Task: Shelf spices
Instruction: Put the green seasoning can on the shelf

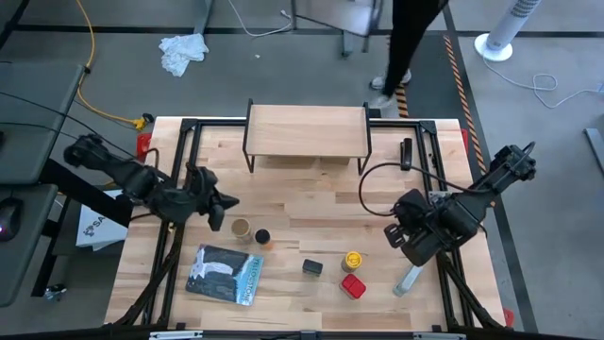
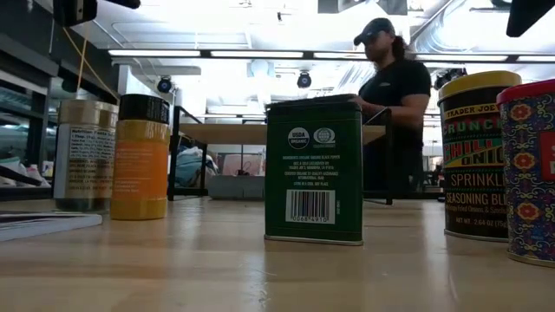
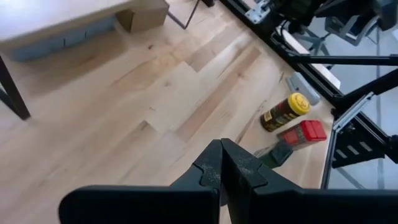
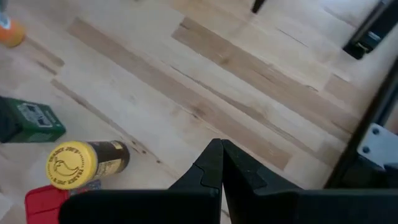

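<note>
The green tin stands on the tabletop, flanked by four other spices; the shelf stands bare at the far edge. Left end effector and right end effector hover pressed together, empty

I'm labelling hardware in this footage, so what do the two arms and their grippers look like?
Both are dark, near-black jointed arms. The left arm and the right arm each end in a black two-finger gripper: left gripper, right gripper. The fingers are matte black and angular, tapering to a point. A thin black cable loops by the right arm. No markings show.
</note>
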